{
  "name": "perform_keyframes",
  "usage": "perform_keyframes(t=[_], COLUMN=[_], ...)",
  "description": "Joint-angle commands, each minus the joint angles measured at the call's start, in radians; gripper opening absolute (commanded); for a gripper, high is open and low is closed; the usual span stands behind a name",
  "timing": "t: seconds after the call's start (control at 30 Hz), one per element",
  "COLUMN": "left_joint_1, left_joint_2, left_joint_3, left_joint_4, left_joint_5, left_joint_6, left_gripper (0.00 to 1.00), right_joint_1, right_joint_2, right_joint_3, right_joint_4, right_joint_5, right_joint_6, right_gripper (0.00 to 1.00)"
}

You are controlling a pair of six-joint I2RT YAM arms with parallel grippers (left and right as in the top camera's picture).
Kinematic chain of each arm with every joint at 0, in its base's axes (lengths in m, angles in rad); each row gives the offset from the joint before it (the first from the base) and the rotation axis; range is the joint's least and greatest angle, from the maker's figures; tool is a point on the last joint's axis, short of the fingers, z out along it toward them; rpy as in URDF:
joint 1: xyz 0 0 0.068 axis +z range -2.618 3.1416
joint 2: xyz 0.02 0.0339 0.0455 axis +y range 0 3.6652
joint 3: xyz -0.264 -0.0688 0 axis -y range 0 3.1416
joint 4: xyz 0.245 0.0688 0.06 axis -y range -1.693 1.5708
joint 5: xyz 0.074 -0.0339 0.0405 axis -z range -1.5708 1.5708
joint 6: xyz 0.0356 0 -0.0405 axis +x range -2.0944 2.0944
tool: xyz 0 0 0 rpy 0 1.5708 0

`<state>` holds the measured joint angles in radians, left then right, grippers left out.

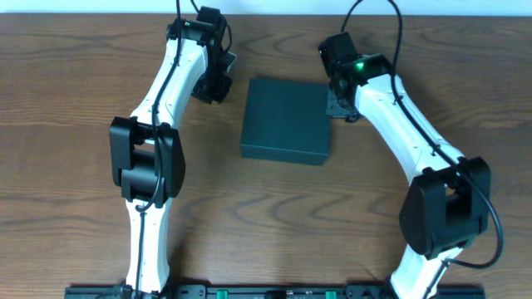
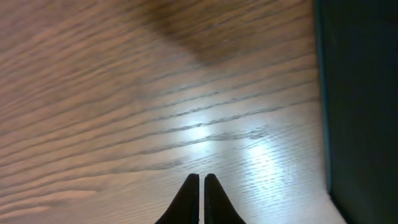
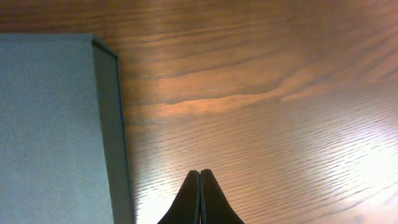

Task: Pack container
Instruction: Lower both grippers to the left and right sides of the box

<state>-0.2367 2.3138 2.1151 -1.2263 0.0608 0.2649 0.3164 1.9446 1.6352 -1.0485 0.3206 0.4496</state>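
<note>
The container [image 1: 285,120] is a dark teal-green rectangular box with its lid closed, lying flat in the middle of the wooden table. My left gripper [image 1: 218,83] hovers just left of the box's far left corner, its fingers [image 2: 201,180] shut with nothing between them; the box's edge [image 2: 360,106] fills the right side of the left wrist view. My right gripper [image 1: 342,106] sits at the box's far right corner, fingers [image 3: 199,174] shut and empty; the box's lid [image 3: 50,130] shows at the left of the right wrist view. No snack packets show.
The wooden table [image 1: 83,100] surrounds the box on all sides. Both arm bases stand at the near edge [image 1: 266,291]. The table's far edge runs along the top [image 1: 266,15].
</note>
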Motion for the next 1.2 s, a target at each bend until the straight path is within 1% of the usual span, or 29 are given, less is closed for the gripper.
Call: perform_keyframes(t=[0.0,0.07,0.17,0.33,0.43,0.47,0.57,0.73,0.77,0.9,0.97,1.03,1.17], left_joint_1=[0.002,0.001,0.001,0.0,0.001,0.001,0.0,0.0,0.0,-0.002,-0.002,-0.003,-0.012], left_joint_2=[0.016,0.016,0.016,0.016,0.017,0.017,0.018,0.021,0.021,0.021,0.021,0.021,0.021], left_joint_3=[0.001,0.0,0.0,0.0,0.0,0.0,0.0,-0.005,-0.005,-0.005,-0.006,-0.007,-0.039], left_joint_4=[-0.004,-0.002,0.027,0.109,0.13,0.132,0.132,0.13,0.127,0.124,0.121,0.123,0.16], left_joint_5=[0.11,0.15,0.197,0.259,0.335,0.338,0.333,0.314,0.288,0.074,0.019,0.014,0.11], left_joint_6=[-0.019,-0.021,-0.056,-0.071,-0.079,-0.092,-0.114,-0.117,-0.123,-0.18,-0.187,-0.201,-0.203], left_gripper=[0.06,0.06,0.06,0.06,0.06,0.06,0.06,0.06,0.06,0.06,0.06,0.06,0.06], right_joint_1=[-0.032,-0.047,-0.06,-0.063,-0.063,-0.063,-0.063,-0.064,-0.064,-0.068,-0.068,-0.068,-0.068], right_joint_2=[0.037,0.06,0.094,0.155,0.183,0.183,0.184,0.184,0.184,0.184,0.185,0.185,0.184], right_joint_3=[-0.016,-0.024,-0.042,-0.047,-0.047,-0.047,-0.046,-0.046,-0.046,-0.046,-0.046,-0.046,-0.046], right_joint_4=[0.011,0.027,0.085,0.224,0.265,0.271,0.3,0.345,0.351,0.349,0.349,0.349,0.349], right_joint_5=[-0.098,-0.128,-0.202,-0.339,-0.388,-0.393,-0.394,-0.407,-0.408,-0.408,-0.408,-0.409,-0.415], right_joint_6=[0.061,0.071,0.063,0.043,0.044,0.047,0.055,0.059,0.059,0.059,0.059,0.059,0.059], right_gripper=[0.02,0.02,0.02,0.01,0.02,0.02,0.02,0.02,0.02,0.02,0.02,0.02,0.02])
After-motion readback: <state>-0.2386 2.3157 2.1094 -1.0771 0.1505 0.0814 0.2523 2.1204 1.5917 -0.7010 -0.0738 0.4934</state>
